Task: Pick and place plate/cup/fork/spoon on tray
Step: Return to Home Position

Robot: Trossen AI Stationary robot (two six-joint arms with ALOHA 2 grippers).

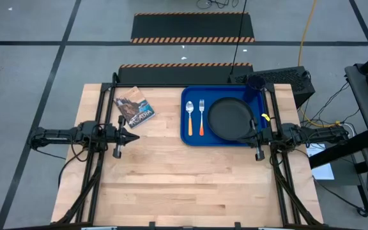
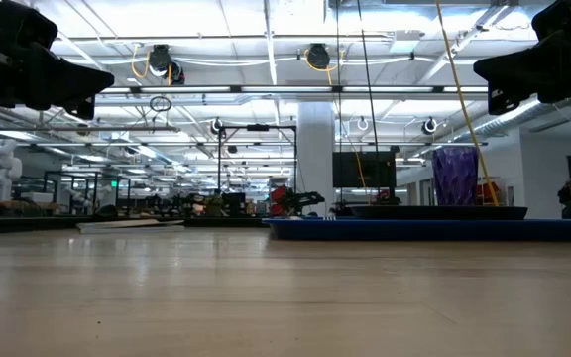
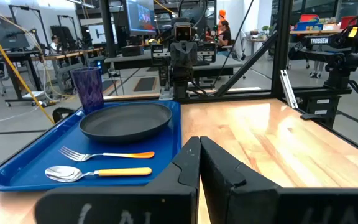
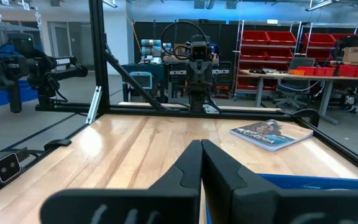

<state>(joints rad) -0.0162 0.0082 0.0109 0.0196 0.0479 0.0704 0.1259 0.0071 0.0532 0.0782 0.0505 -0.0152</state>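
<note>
The blue tray (image 1: 187, 96) lies at the table's far right. On it rest the black plate (image 1: 230, 117), the purple cup (image 1: 255, 82) at its far right corner, the fork (image 1: 201, 116) and the spoon (image 1: 189, 117) side by side. They also show in the left wrist view: plate (image 3: 126, 121), cup (image 3: 87, 88), fork (image 3: 104, 155), spoon (image 3: 95, 173). My left gripper (image 1: 135, 136) is shut and empty above the table's left middle. My right gripper (image 1: 245, 137) is shut and empty above the tray's near right edge.
A small printed booklet (image 1: 134, 110) lies flat at the far left of the table, also in the right wrist view (image 4: 270, 134). The bare wooden table top (image 1: 190, 185) stretches across the near half. A yellow scrap (image 1: 266, 117) lies at the tray's right rim.
</note>
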